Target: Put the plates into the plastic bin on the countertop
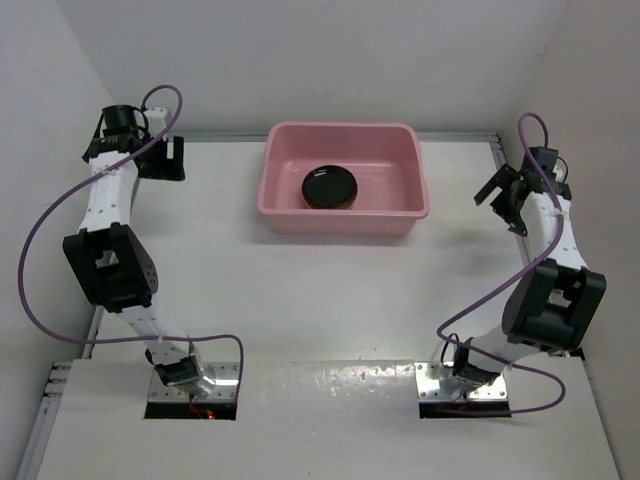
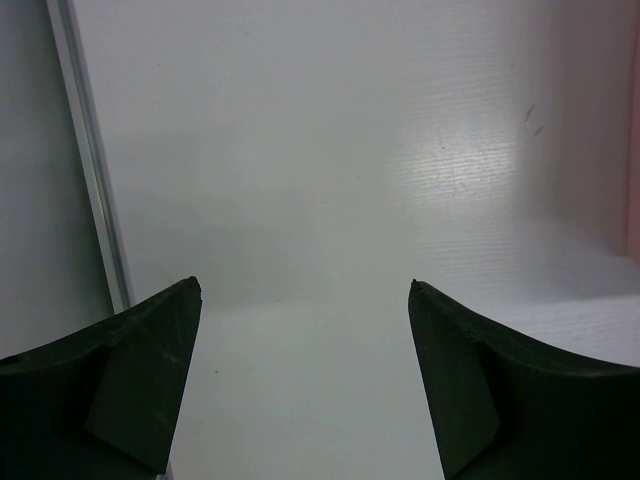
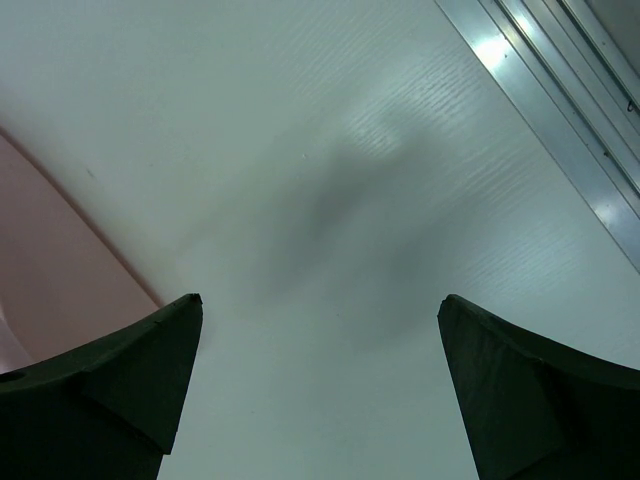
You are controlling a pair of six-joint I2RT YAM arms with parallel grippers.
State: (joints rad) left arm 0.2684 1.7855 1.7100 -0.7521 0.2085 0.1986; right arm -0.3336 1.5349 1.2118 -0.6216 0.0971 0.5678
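Plates (image 1: 330, 186) lie in the pink bin (image 1: 340, 222); left pincer (image 2: 305, 282) and right pincer (image 3: 321, 297) gape empty; swinging inward could shove it.

Your top camera sat high above and behind the arm bases (image 1: 195, 375), looking down over the whole countertop (image 1: 330, 290) to the plastic bin (image 1: 345, 215) by the far wall. Your left wrist camera looked down close over the bare surface past the left gripper (image 2: 304, 282), with the edge rail (image 2: 90, 160) on its left. Your right wrist camera faced down equally close past the right gripper (image 3: 321, 297), the rail at upper right. Each wrist view shared a pink strip of the bin with the top view.
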